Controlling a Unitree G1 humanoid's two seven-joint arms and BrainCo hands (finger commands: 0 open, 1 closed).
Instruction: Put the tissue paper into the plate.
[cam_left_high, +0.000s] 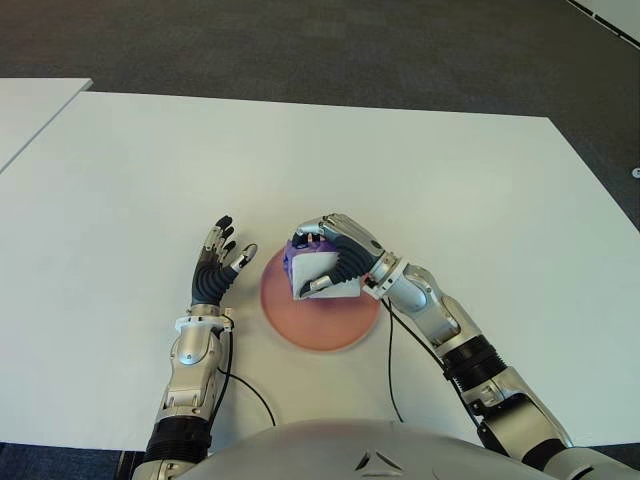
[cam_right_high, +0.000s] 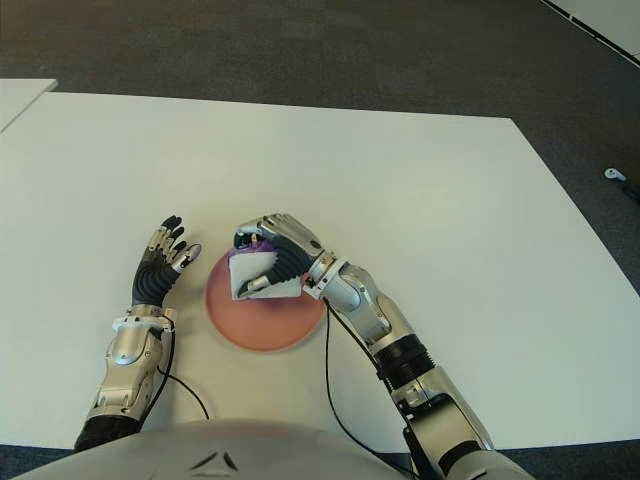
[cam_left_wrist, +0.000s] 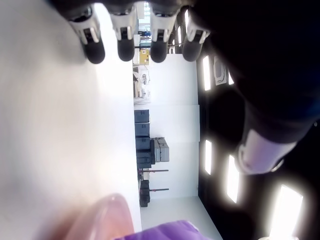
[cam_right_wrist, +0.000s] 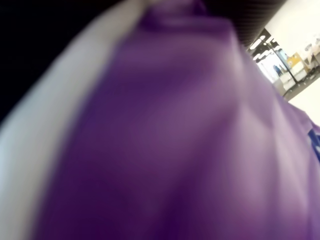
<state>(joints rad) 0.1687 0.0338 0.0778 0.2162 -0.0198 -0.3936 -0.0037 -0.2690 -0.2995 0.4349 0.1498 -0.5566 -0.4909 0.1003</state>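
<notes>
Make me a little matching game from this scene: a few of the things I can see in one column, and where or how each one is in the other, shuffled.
Things:
1. white and purple tissue paper pack
2. round pink plate
3. left hand
4. right hand

States:
A. fingers spread, holding nothing, just left of the plate
B. curled around the tissue pack, over the plate
C. lying on the white table, under the pack
D. gripped from the side, over the plate's far part

Pairs: 1-D, 2-C, 3-A, 4-B
</notes>
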